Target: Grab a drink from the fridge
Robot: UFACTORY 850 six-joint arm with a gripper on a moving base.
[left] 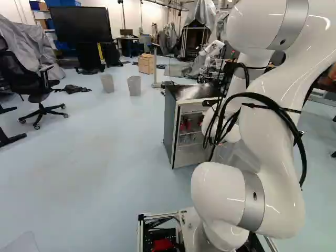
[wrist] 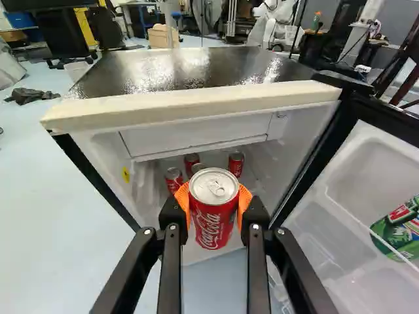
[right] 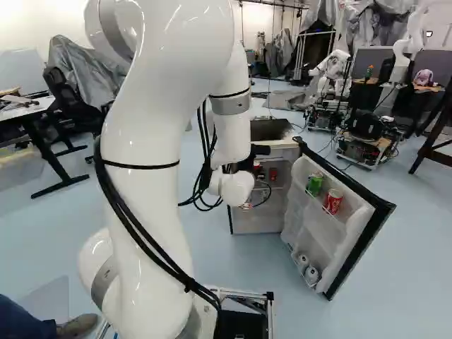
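- Steadily draw the red soda can (wrist: 213, 226) back and clear of the fridge (wrist: 196, 110), keeping it level and giving the open door (right: 318, 226) room before any turn.
- Both orange pads (wrist: 244, 198) of the gripper (wrist: 213, 201) hold it from opposite sides; extra squeeze could dent it.
- It sits by the fridge's mouth, nearer the wrist than the shelved cans (wrist: 236, 163).
- Its lid faces up, base down, long axis roughly upright between the pads.

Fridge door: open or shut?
Open. In the right base view the door stands swung out from the fridge, its inner side showing, a green can and a red can in its upper part.
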